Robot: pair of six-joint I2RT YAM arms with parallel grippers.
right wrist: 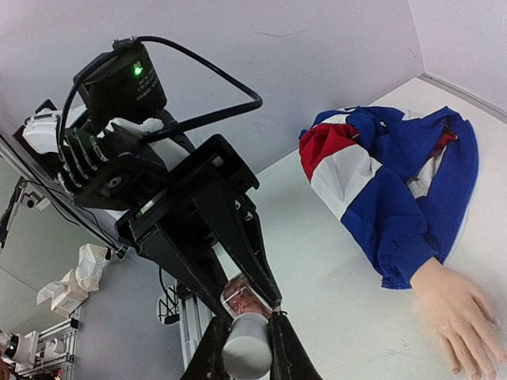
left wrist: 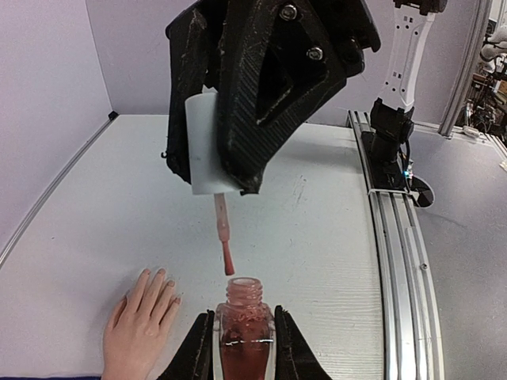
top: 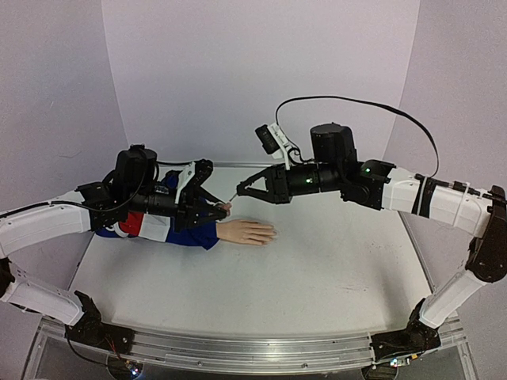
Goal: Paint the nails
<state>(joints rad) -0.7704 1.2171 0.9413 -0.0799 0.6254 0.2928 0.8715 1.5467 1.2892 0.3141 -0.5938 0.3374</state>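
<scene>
Right gripper (top: 240,190) is pinching the white cap (left wrist: 203,142). Its brush (left wrist: 227,257) is slanting down to the left, tip just above the open neck of the bottle (left wrist: 245,294). Left gripper (left wrist: 244,352) is clamping that bottle upright.

The mannequin hand (top: 247,232) is lying palm down on the table (top: 333,269). Its long axis is running left to right, sleeve (top: 194,235) end under my left arm, the nails (left wrist: 161,273) pointing toward my right side. From the brush they are lying lower and toward the near edge, close by.

Judgement: my right arm is the one placed to paint.

Tabletop flat and white; lilac walls (top: 238,71) standing well back.
</scene>
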